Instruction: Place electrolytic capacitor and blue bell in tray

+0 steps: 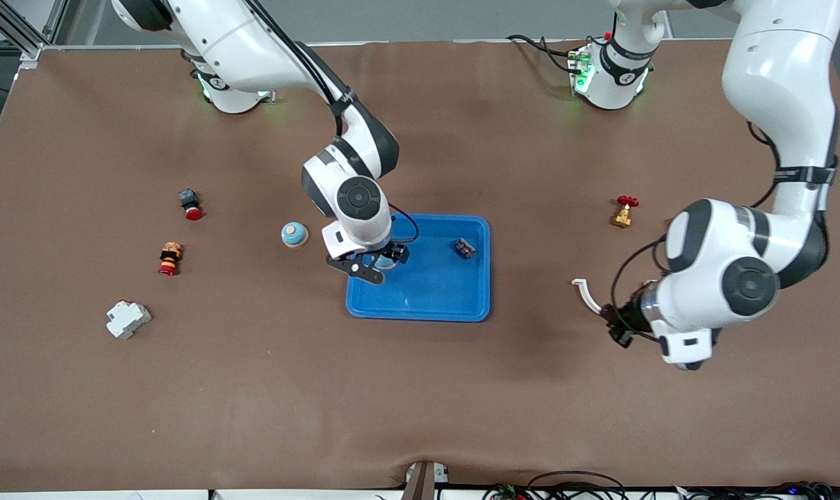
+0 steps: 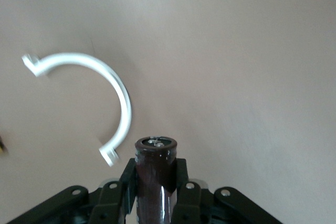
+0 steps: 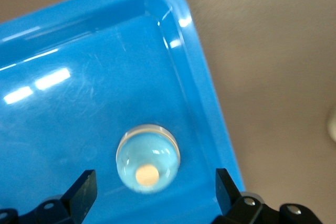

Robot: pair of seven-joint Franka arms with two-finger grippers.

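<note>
While the right gripper (image 3: 152, 190) stands open over the bell (image 3: 148, 158) lying in the tray (image 1: 475, 305), the left gripper (image 2: 155, 182) clamps the capacitor (image 2: 156, 174) upright over bare tabletop (image 1: 420, 389), tray toward the right arm's end.

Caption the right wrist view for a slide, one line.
Right gripper, jaws open, over the blue bell resting in the tray.

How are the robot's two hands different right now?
The left hand is shut on a dark capacitor; the right hand is open and holds nothing. The left hand is over the brown table near a white curved clip; the right hand is over the blue tray, above a blue bell. Both have black fingers.
</note>
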